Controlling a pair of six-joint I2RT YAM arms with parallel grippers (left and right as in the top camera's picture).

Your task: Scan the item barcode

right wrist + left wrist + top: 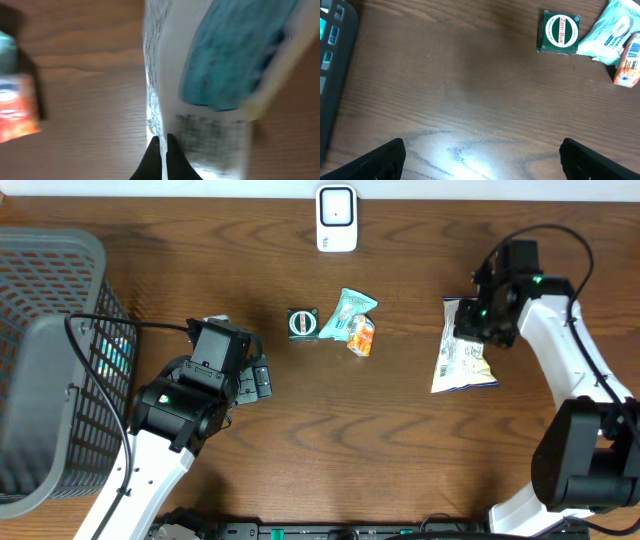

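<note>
A white snack bag (462, 352) with blue print lies at the right of the table, and my right gripper (472, 318) is shut on its upper edge. In the right wrist view the fingertips (156, 150) pinch the thin edge of the bag (220, 75), which is blurred. My left gripper (252, 380) hovers open over bare wood at the left. Its wide-apart fingers (380, 160) have nothing between them. A white scanner unit (337, 218) stands at the back centre.
A green Zam-Buk box (302, 323), a teal packet (352, 310) and an orange packet (362, 338) lie mid-table. The box (560, 32) also shows ahead of the left gripper. A grey mesh basket (50, 360) fills the left edge.
</note>
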